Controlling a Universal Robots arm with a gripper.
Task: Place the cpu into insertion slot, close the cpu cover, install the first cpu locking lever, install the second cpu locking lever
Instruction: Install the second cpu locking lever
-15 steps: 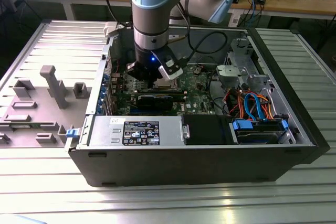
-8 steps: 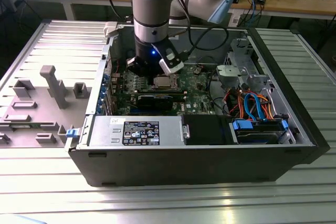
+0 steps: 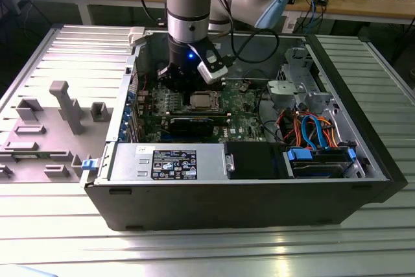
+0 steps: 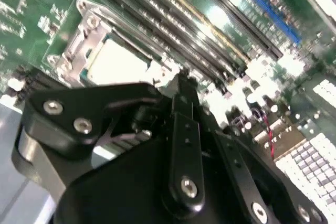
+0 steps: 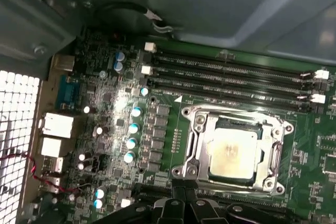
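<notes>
The cpu (image 5: 232, 152) lies flat in the insertion slot (image 3: 202, 100) on the green board, its silver-grey top showing through a square window. The cpu cover (image 5: 198, 129), a thin silver frame, lies down over it. In the second wrist view the cpu (image 4: 118, 61) sits just beyond my black fingertips (image 4: 178, 85). My gripper (image 5: 184, 195) hovers at the socket's edge with its fingers drawn together and nothing visible between them. In the exterior view the gripper (image 3: 178, 81) hangs low inside the case, just to the socket's left. I cannot make out how the locking levers stand.
Long black memory slots (image 5: 236, 77) run along one side of the socket. A long black card (image 3: 191, 124) lies in front of it. The power supply (image 3: 168, 160), drive bay and coloured cables (image 3: 311, 128) occupy the case's front and right. Grey fixtures (image 3: 65, 105) stand outside on the left.
</notes>
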